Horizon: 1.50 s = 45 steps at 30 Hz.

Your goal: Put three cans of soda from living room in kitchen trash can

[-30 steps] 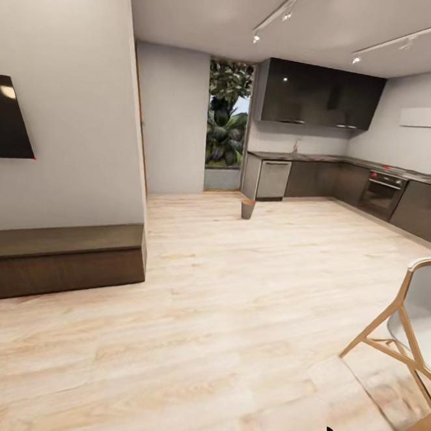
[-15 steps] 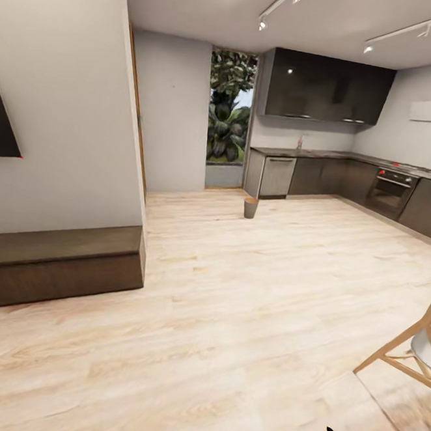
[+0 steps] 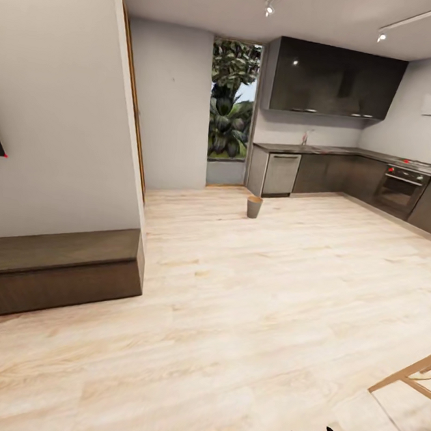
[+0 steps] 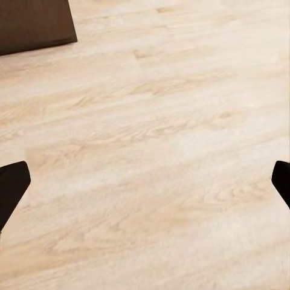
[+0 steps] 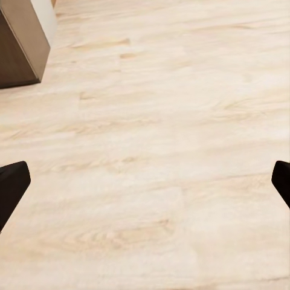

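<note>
Above bare floor [image 4: 157,151], left pincer [image 4: 145,187] wide, right pincer [image 5: 145,184] wide, empty

No readable text, label, brand, number or sign anywhere. Nothing legible on the kitchen cabinet fronts, the oven, the wall or the floor.
</note>
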Tool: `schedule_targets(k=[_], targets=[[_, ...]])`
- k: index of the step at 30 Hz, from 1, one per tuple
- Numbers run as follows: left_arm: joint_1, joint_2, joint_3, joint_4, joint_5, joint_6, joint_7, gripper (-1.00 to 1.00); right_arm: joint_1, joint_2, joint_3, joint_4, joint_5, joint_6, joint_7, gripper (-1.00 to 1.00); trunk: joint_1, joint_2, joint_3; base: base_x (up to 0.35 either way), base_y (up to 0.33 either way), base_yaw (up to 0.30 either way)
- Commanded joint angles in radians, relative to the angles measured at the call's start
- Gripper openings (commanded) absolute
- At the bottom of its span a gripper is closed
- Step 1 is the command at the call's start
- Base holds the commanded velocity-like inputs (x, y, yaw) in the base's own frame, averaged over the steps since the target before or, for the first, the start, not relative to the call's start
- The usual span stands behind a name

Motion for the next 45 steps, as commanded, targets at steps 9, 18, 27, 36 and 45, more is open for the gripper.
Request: schedule_targets(k=[9,18,27,36,45], targets=[[0.0,0.0,0.0,0.0,0.001,0.0,0.0,1.0,0.0,0.0,-0.001,0.0,0.0,-0.002,0.001,1.0,0.0,0.0,-0.011,0.324,0.074,-0.046],[0.0,0.0,0.0,0.0,-0.001,0.0,0.0,1.0,0.0,0.001,-0.001,0.0,0.0,-0.002,0.003,1.0,0.0,0.0,-0.019,0.324,0.072,-0.146],[0.0,0.0,0.001,0.0,-0.002,0.0,0.0,1.0,0.0,0.001,-0.001,0.0,0.0,-0.002,0.005,1.0,0.0,0.0,-0.024,0.324,0.072,-0.198],[0.0,0.0,0.001,0.0,-0.002,0.0,0.0,1.0,0.0,0.001,-0.001,0.0,0.0,-0.002,0.004,1.0,0.0,0.0,-0.028,0.324,0.072,-0.208],[0.0,0.0,0.001,0.0,-0.001,0.0,0.0,1.0,0.0,0.001,-0.001,0.0,0.0,-0.002,0.001,1.0,0.0,0.0,-0.032,0.324,0.064,-0.209]])
